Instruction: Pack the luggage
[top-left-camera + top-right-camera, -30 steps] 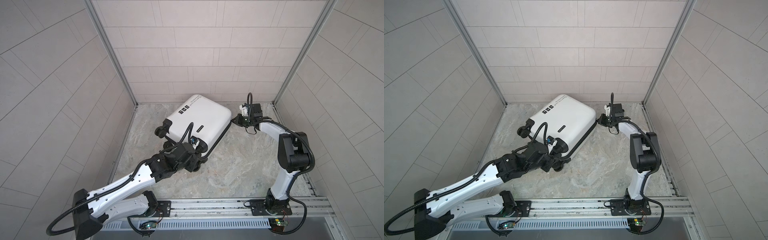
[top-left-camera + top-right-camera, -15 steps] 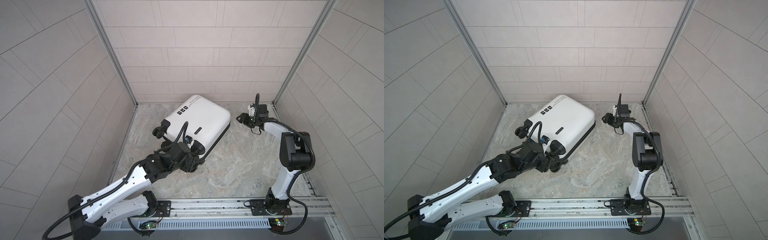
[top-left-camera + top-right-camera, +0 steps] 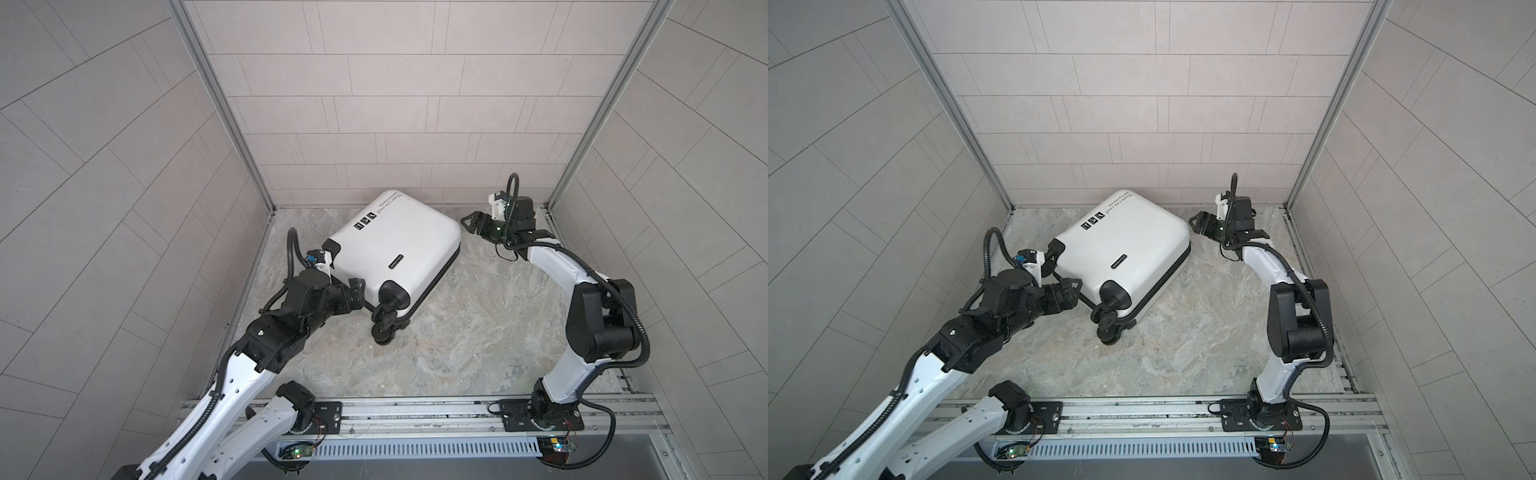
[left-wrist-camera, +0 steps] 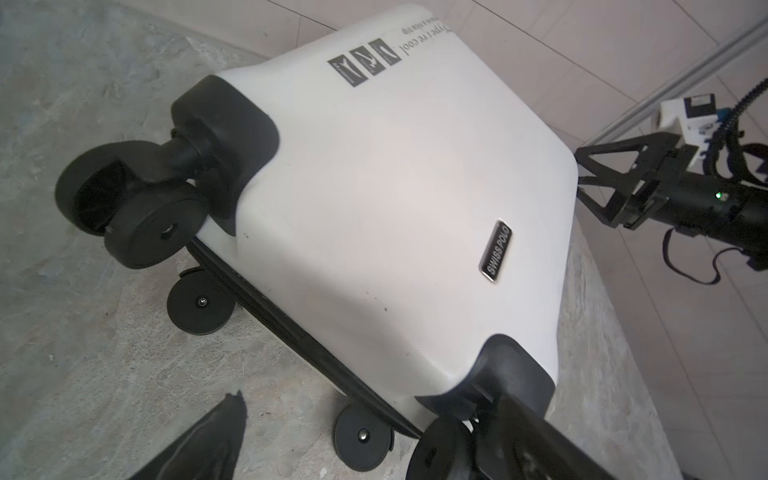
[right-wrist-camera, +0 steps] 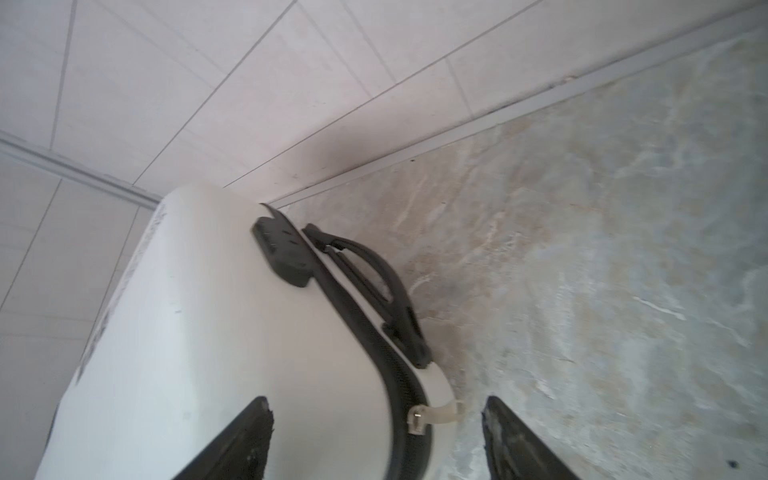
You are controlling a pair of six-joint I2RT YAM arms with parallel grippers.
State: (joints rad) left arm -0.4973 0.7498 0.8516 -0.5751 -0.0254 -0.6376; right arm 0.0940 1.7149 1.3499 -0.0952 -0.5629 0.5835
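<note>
The luggage [image 3: 395,245] lies closed and flat on the floor [image 3: 478,332], just above centre in both top views. It is set diagonally, far corner near the back wall [image 3: 395,124], wheels [image 3: 384,330] toward the lower left. The left gripper [image 3: 359,295], left of centre, sits at the wheel end, jaws spread, gripping nothing. The right gripper [image 3: 469,223], upper right of centre, is just beside the luggage's right corner, jaws spread and empty
</note>
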